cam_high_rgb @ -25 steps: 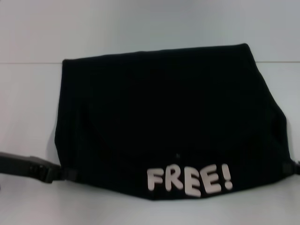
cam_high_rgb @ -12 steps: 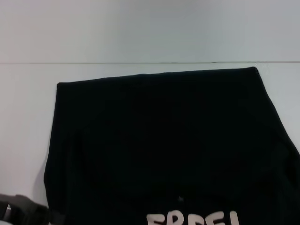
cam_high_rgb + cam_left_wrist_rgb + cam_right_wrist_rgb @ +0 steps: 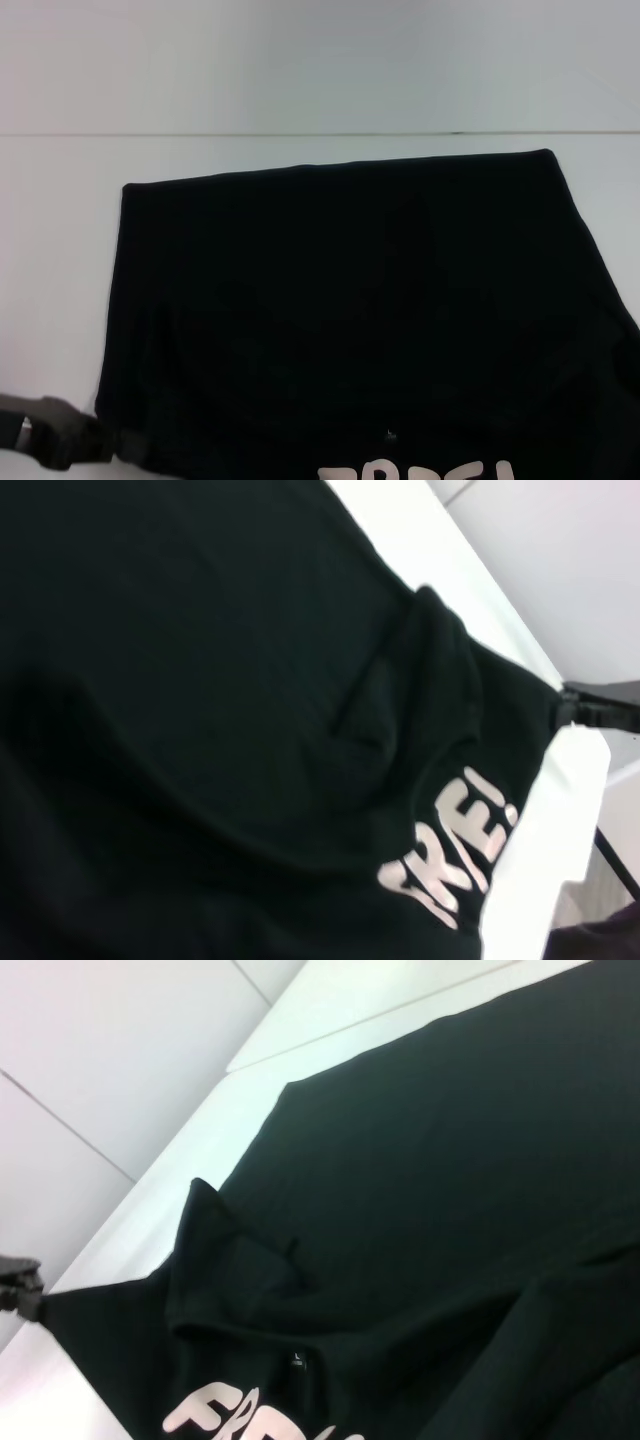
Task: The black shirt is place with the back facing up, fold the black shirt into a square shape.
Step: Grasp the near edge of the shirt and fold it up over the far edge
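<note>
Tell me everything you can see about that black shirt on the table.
The black shirt is plain, soft-looking fabric lying on a white table, already folded into a broad block with a straight far edge. Pale "FREE!" lettering shows near its front edge, mostly cut off in the head view. Loose folds bunch beside the lettering. The left gripper pinches its near left corner, pulling the cloth taut.

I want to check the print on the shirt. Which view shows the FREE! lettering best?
The left wrist view: most of the FREE! lettering on the black shirt shows there. The head view catches only the letter tops at its bottom edge; the right wrist view shows just the first letters.
</note>
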Tool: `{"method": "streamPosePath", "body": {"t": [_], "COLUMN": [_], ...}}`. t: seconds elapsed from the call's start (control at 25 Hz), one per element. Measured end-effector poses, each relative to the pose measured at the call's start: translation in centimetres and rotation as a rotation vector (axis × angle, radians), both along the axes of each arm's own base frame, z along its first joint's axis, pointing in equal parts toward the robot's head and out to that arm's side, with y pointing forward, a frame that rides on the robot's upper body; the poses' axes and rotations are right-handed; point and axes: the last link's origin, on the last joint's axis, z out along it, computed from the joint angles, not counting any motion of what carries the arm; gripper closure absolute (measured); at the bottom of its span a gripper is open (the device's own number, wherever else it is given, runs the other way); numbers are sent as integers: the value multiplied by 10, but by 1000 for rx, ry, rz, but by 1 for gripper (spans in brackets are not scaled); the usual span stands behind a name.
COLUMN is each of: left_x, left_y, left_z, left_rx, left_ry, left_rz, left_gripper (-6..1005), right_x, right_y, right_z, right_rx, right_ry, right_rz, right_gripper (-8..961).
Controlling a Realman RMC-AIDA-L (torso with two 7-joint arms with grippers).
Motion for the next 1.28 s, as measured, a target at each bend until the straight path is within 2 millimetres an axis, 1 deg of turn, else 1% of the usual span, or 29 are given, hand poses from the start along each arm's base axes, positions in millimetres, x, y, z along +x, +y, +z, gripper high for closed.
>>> {"method": "streamPosePath", "body": {"t": [0.16,0.28,0.32,0.36,0.4,0.52,0.64,0.84,1.0,1.16,1.28], "left_x": [8,18,21,29,29,38,47,57,62,62,61], "left_y": [14,33,41,59,59,88,121,159,180,191,197], "left_z": [7,15,17,19,19,21,20,6,-10,-20,-22], "left_rx": [41,98,117,152,152,223,305,395,467,525,568], "left_ry": [-9,-23,-27,-18,-18,25,87,236,349,415,444], "left_rz": [-24,-50,-57,-66,-66,-69,-68,-74,-90,-110,-111], "left_gripper": [1001,1001,1001,1000,1000,1000,997,991,985,980,976], "right_x": [-2,-7,-9,-11,-14,-22,-27,-38,-50,-65,-80], "right_y": [4,16,22,28,36,61,89,136,171,205,228], "right_z": [2,11,14,18,22,32,36,36,28,17,9], "right_rx": [23,61,76,90,107,159,205,270,312,340,360], "right_ry": [4,8,6,5,3,-5,-43,-106,-151,-206,-257], "right_rz": [16,38,50,58,68,83,48,16,-10,-33,-45], "right_gripper": [898,898,898,898,898,898,898,898,898,897,897]}}
